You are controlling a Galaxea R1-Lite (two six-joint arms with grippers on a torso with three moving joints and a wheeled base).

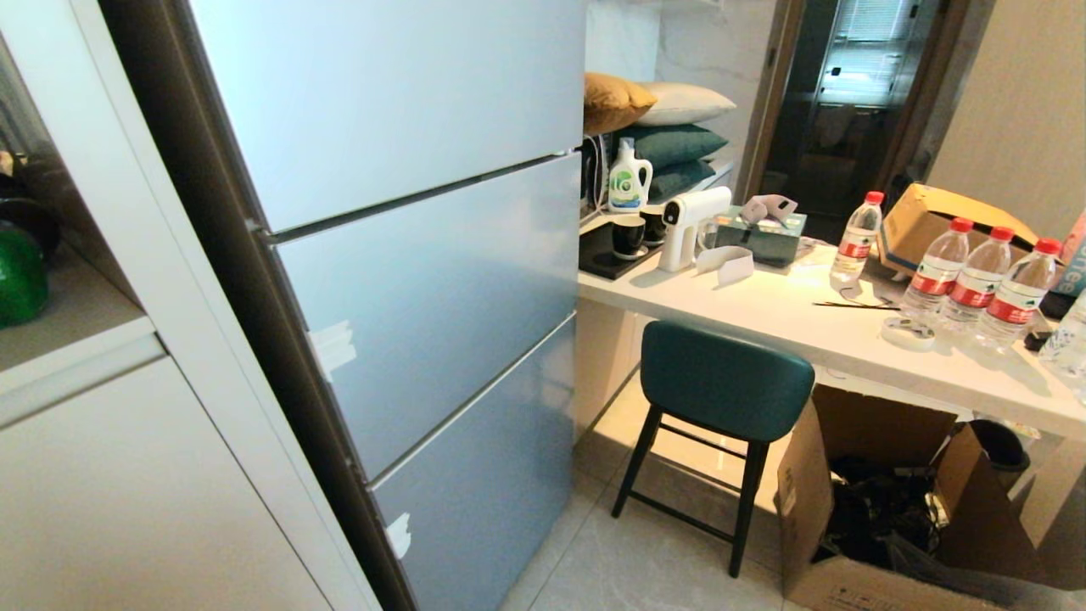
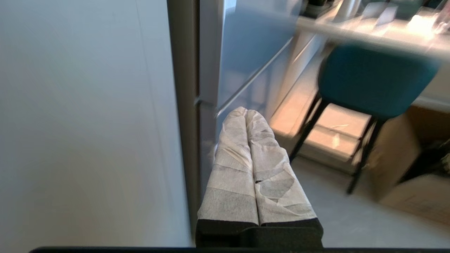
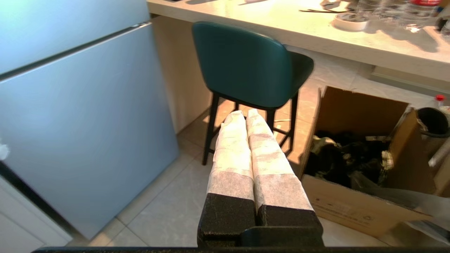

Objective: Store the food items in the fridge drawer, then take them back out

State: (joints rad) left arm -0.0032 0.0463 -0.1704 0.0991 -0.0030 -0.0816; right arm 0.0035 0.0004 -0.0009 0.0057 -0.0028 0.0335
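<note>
The fridge [image 1: 424, 280] stands in front of me with all its grey-blue fronts closed, so the fridge drawer is hidden. A glossy green rounded thing [image 1: 19, 276], possibly one of the food items, sits on a cabinet shelf at the far left, cut off by the picture's edge. No potato shows. Neither arm appears in the head view. My left gripper [image 2: 246, 111] is shut and empty, pointing at the fridge's left edge [image 2: 207, 102] near a seam between two fronts. My right gripper [image 3: 245, 114] is shut and empty above the floor, pointing toward the stool [image 3: 246, 63].
A white cabinet [image 1: 110, 475] flanks the fridge on the left. To its right are a teal stool [image 1: 721, 382], a counter [image 1: 806, 322] with several water bottles [image 1: 976, 276], and an open cardboard box [image 1: 882, 509] on the floor.
</note>
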